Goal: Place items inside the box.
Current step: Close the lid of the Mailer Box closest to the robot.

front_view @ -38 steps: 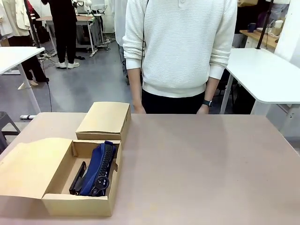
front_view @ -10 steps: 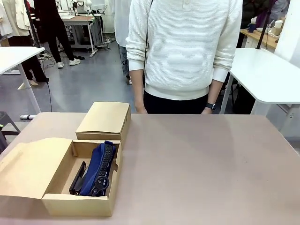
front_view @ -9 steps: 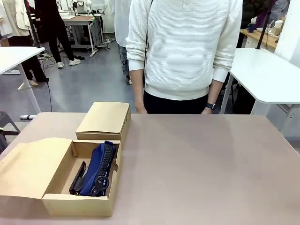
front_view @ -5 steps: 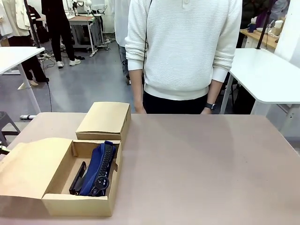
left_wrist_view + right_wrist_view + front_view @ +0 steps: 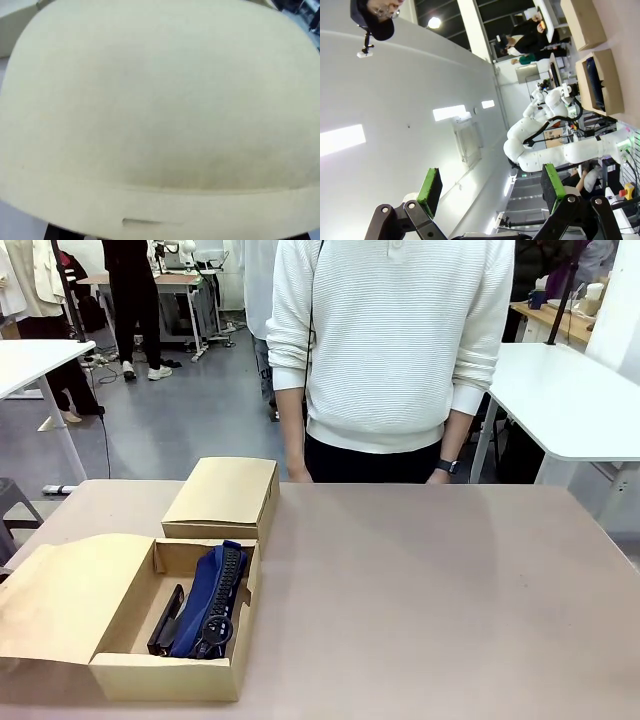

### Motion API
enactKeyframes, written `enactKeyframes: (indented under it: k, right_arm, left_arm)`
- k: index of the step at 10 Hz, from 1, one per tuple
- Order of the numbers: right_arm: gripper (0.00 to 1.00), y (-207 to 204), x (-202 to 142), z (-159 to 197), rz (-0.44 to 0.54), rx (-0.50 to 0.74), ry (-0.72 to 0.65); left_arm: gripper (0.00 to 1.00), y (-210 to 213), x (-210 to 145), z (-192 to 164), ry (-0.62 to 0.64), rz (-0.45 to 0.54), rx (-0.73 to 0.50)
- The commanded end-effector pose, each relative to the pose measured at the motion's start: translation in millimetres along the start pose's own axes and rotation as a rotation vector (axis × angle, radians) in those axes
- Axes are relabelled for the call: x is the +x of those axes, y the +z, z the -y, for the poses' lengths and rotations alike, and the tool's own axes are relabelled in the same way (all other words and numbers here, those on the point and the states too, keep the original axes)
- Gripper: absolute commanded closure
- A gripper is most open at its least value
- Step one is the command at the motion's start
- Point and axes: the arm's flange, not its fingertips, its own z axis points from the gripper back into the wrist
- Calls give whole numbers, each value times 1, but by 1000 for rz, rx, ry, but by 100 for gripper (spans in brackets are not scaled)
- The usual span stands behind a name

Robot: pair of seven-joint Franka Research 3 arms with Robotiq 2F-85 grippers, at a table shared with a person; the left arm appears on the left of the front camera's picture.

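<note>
We are seeing the box (image 5: 165,675), plain brown cardboard, sitting open at the near left of the table, its hinged flap (image 5: 70,595) with the curved edge lying folded out to the left. Inside, a navy-blue pouch (image 5: 210,595) is lying lengthwise from near to far, its black zip running along the top, a round pull hanging at its near end. A black stapler (image 5: 166,622) is lying just left of it, touching it, against the box floor. In the left wrist view the flap is showing as pale cardboard (image 5: 160,100), blurred.
</note>
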Motion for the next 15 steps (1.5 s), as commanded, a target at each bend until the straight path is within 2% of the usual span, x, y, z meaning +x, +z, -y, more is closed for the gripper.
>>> enactKeyframes:
  k: [1,5,9,12,15]
  right_arm:
    - [0,-2,-1,-8,0,22,-4]
    - [0,-2,-1,-8,0,22,-4]
    - [0,-2,-1,-8,0,22,-4]
    - [0,-2,-1,-8,0,22,-4]
    - [0,-2,-1,-8,0,22,-4]
  left_arm:
    - [0,3,8,3,13,114,-33]
    - [0,1,27,7,55,325,-60]
    - [0,1,61,20,7,450,-34]
    - [0,-9,109,36,-48,541,-43]
    - [0,-40,160,61,-83,671,-142]
